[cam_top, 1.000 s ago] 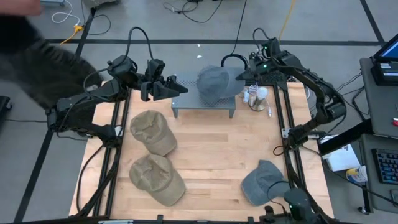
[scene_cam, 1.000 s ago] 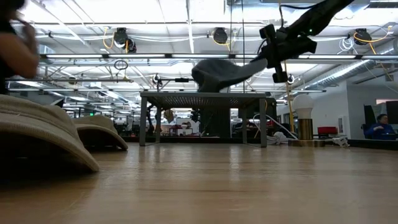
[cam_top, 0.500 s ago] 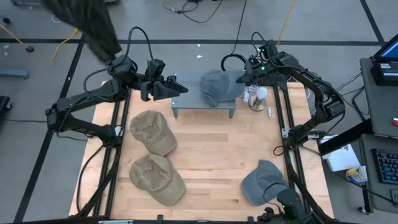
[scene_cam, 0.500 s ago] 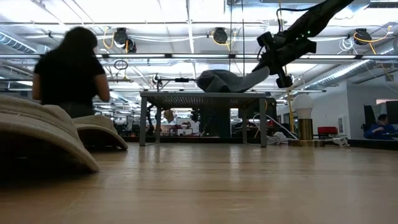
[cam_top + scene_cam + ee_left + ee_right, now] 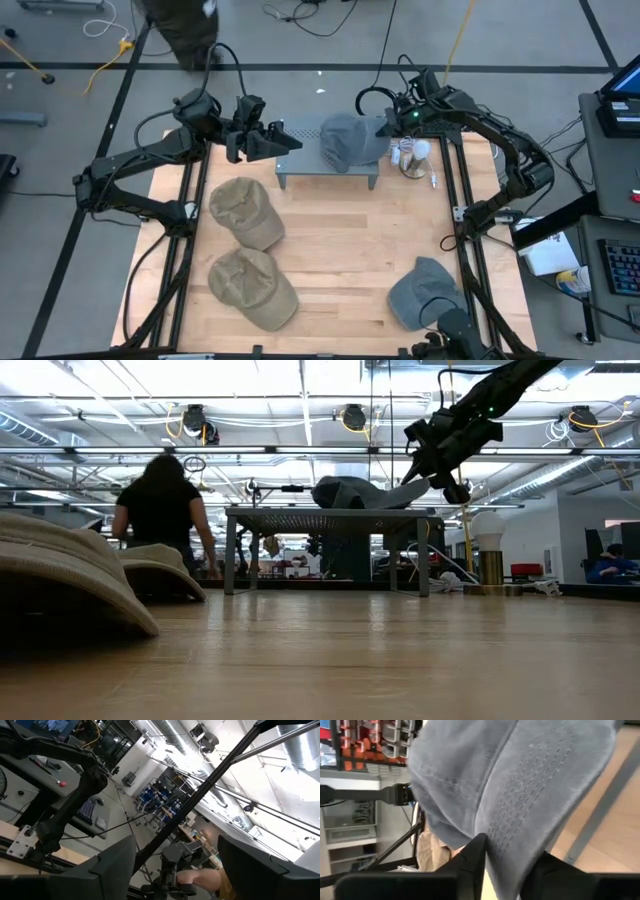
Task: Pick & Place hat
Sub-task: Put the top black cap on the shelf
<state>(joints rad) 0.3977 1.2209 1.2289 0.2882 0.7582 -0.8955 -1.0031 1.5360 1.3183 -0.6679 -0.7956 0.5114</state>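
A grey hat (image 5: 345,140) lies with its crown (image 5: 340,492) on the small grey stand (image 5: 300,168) at the table's far middle. Its brim slants up toward the right, where my right gripper (image 5: 392,122) is opening around it. In the right wrist view the hat (image 5: 485,775) fills the picture past the fingers. My left gripper (image 5: 268,140) hangs open over the stand's left end, holding nothing; its wrist view looks out into the room. My right gripper has the grey hat's brim (image 5: 512,845) between its two fingers (image 5: 472,862). It comes from the table's right side, slanting down. The brim end is held up off the stand (image 5: 330,515) while the crown rests on the stand's top.
Two tan hats (image 5: 245,212) (image 5: 252,288) lie on the left half of the table and another grey hat (image 5: 420,292) at the near right. Small white objects (image 5: 410,152) stand just right of the stand. A person (image 5: 165,510) moves beyond the table's far edge.
My right gripper has sunk and tipped downward at the stand. The grey hat, which hung with its crown's low end already touching the stand, has come down and its crown now rests on the stand's top. A person has walked past behind the table.
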